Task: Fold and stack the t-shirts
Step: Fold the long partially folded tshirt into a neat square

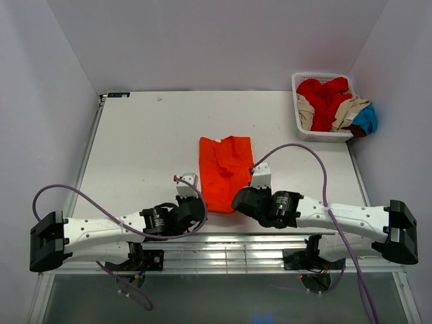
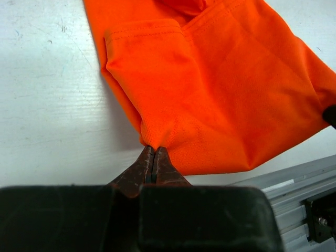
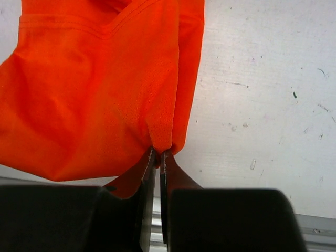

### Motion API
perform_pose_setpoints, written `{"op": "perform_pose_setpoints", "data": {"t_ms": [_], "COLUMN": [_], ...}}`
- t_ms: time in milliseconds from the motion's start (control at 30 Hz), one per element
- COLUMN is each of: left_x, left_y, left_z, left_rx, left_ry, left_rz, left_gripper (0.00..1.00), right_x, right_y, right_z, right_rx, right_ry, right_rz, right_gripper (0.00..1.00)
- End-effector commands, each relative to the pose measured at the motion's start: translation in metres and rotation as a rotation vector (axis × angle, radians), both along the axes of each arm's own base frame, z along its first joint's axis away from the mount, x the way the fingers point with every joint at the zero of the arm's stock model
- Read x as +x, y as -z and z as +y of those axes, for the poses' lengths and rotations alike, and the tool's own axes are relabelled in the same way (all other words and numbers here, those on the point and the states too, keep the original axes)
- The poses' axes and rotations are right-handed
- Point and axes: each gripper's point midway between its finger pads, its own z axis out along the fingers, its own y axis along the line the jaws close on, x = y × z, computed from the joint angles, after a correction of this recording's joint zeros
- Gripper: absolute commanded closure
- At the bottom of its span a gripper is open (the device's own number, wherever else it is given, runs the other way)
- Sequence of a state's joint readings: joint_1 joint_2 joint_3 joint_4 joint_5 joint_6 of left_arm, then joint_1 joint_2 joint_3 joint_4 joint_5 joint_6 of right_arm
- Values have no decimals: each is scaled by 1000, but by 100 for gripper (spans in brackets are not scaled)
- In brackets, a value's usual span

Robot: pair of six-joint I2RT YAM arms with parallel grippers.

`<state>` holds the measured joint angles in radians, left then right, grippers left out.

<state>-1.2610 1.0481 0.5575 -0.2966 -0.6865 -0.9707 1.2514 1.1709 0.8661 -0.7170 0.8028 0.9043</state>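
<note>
A bright orange t-shirt (image 1: 225,170) lies folded lengthwise in a narrow strip at the middle of the white table. My left gripper (image 2: 154,148) is shut on the shirt's near left corner (image 2: 157,137). My right gripper (image 3: 160,152) is shut on its near right corner (image 3: 163,137). Both corners are pinched and lifted a little near the table's front edge. In the top view the left gripper (image 1: 194,206) and right gripper (image 1: 241,201) flank the shirt's near end. Red (image 1: 324,96), tan (image 1: 351,108) and blue (image 1: 366,119) shirts lie heaped in the basket.
A white lattice-sided basket (image 1: 302,128) stands at the back right corner of the table. A metal rail (image 1: 229,250) runs along the table's front edge, just in front of both grippers. White walls close in the sides and back.
</note>
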Motion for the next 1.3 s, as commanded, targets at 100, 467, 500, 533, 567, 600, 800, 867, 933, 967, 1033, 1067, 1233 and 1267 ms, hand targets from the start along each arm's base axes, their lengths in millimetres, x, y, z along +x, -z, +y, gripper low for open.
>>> {"op": "perform_pose_setpoints", "data": {"t_ms": [100, 467, 500, 533, 567, 600, 800, 867, 933, 967, 1033, 1067, 1233, 1267], "left_x": [-19, 16, 20, 22, 24, 26, 35, 39, 42, 44, 49, 51, 68, 71], "left_y": [0, -49, -56, -59, -65, -64, -73, -76, -72, -72, -67, -65, -60, -60], "left_z": [3, 15, 18, 18, 14, 14, 1, -2, -5, -4, -4, -3, -5, -5], "left_rx": [-29, 23, 24, 28, 21, 26, 11, -2, 23, 30, 55, 60, 75, 80], "left_ry": [16, -125, -148, -153, -144, -143, -118, -135, -129, -149, -168, -178, -195, -195], "left_rz": [24, -183, -211, -227, -254, -269, -371, -397, -416, -421, -424, -428, -450, -460], "left_gripper": [100, 100, 100, 100, 100, 100, 100, 100, 100, 100, 100, 100, 100, 100], "right_x": [-22, 7, 10, 15, 17, 19, 37, 44, 53, 57, 67, 71, 99, 104], "right_y": [-8, -46, -51, -57, -60, -64, -74, -70, -70, -67, -64, -61, -54, -54], "right_z": [-2, 7, 5, 3, 1, -1, -7, -8, -4, -3, 1, 2, 8, 12], "right_rx": [-35, -60, -56, -51, -51, -53, -83, -106, -110, -121, -131, -140, -156, -158], "right_ry": [37, 115, 121, 139, 146, 152, 189, 195, 197, 193, 188, 186, 168, 162], "right_rz": [-20, -188, -201, -224, -235, -248, -323, -335, -352, -354, -369, -371, -377, -386], "right_gripper": [92, 92, 92, 92, 92, 92, 92, 92, 92, 92, 92, 92, 92, 92]}}
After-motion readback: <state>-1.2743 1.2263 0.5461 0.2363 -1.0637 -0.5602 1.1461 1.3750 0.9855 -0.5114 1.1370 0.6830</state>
